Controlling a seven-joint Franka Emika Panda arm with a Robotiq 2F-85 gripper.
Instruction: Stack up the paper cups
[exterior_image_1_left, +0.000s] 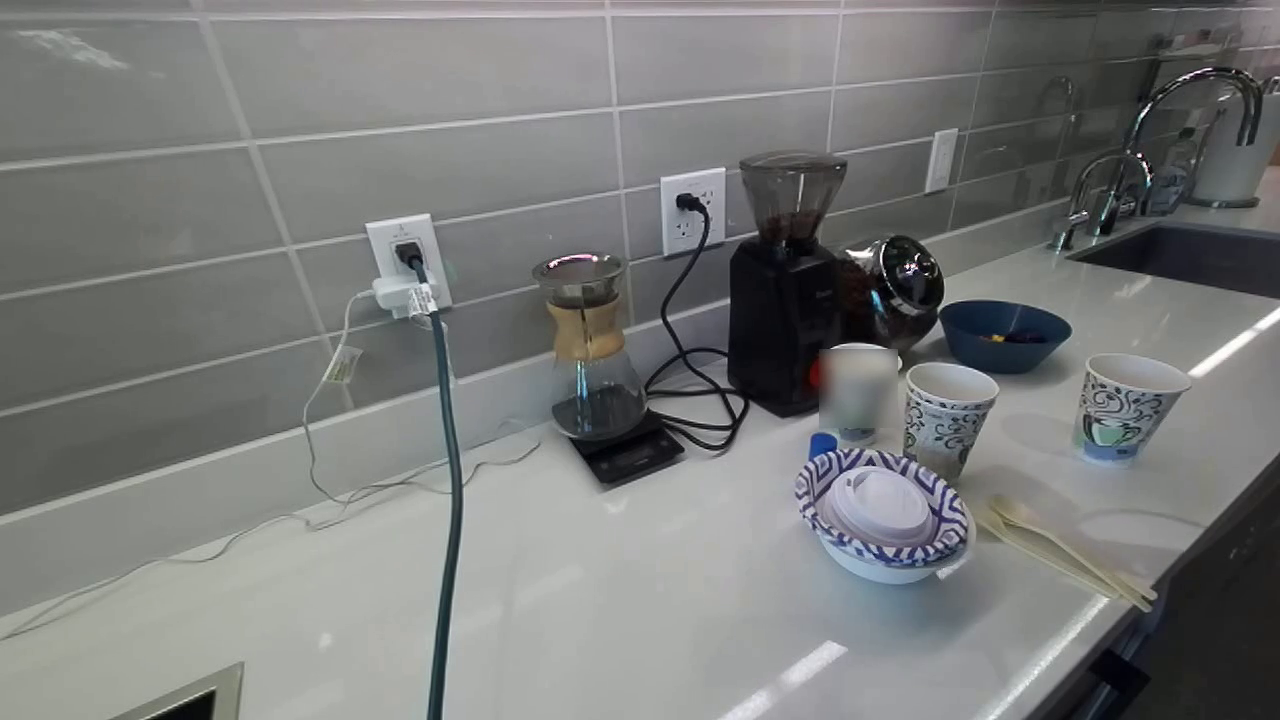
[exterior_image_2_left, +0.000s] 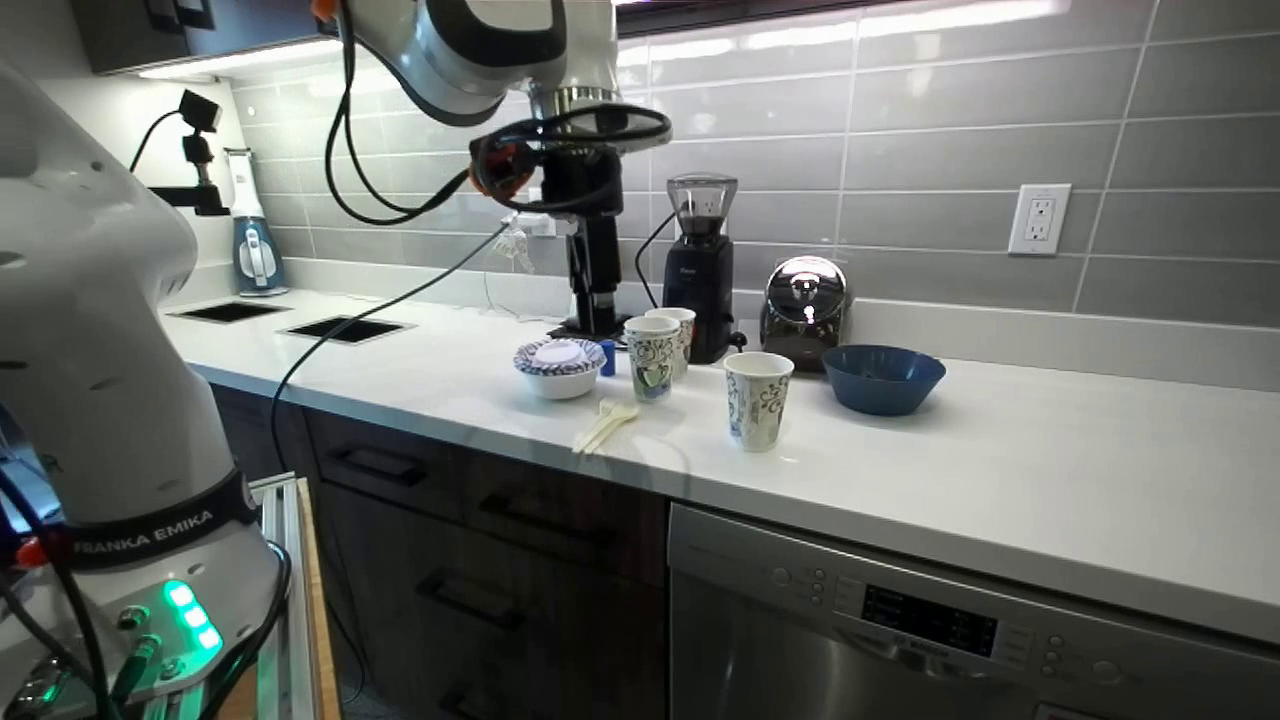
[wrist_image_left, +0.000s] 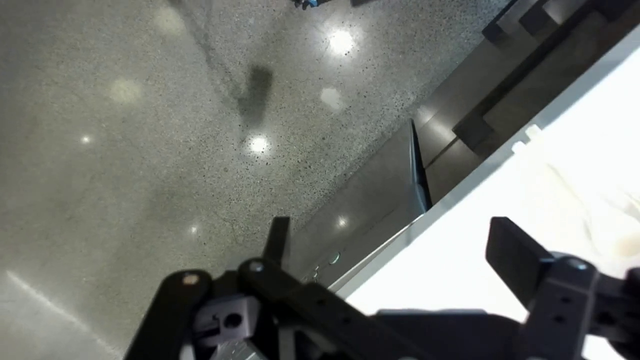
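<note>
Three white paper cups with printed patterns stand upright and apart on the counter. The cup farthest back (exterior_image_1_left: 858, 405) is partly blurred and also shows behind another cup (exterior_image_2_left: 683, 345). The middle cup (exterior_image_1_left: 945, 425) shows in both exterior views (exterior_image_2_left: 651, 365); lines below its rim look like a second rim, but I cannot tell. The third cup (exterior_image_1_left: 1125, 415) stands alone, nearer the sink (exterior_image_2_left: 757, 405). My gripper (exterior_image_2_left: 594, 270) points down, above the cups' rims. In the wrist view my gripper (wrist_image_left: 390, 225) is open and empty over the counter edge. No cup shows in the wrist view.
A patterned bowl with lids (exterior_image_1_left: 880, 510) and plastic cutlery (exterior_image_1_left: 1060, 550) lie near the cups. The coffee grinder (exterior_image_1_left: 785, 300), glass jar (exterior_image_1_left: 895, 285), carafe (exterior_image_1_left: 595, 370) and dark blue bowl (exterior_image_1_left: 1005, 338) stand toward the wall. A cable (exterior_image_1_left: 447, 500) crosses the counter.
</note>
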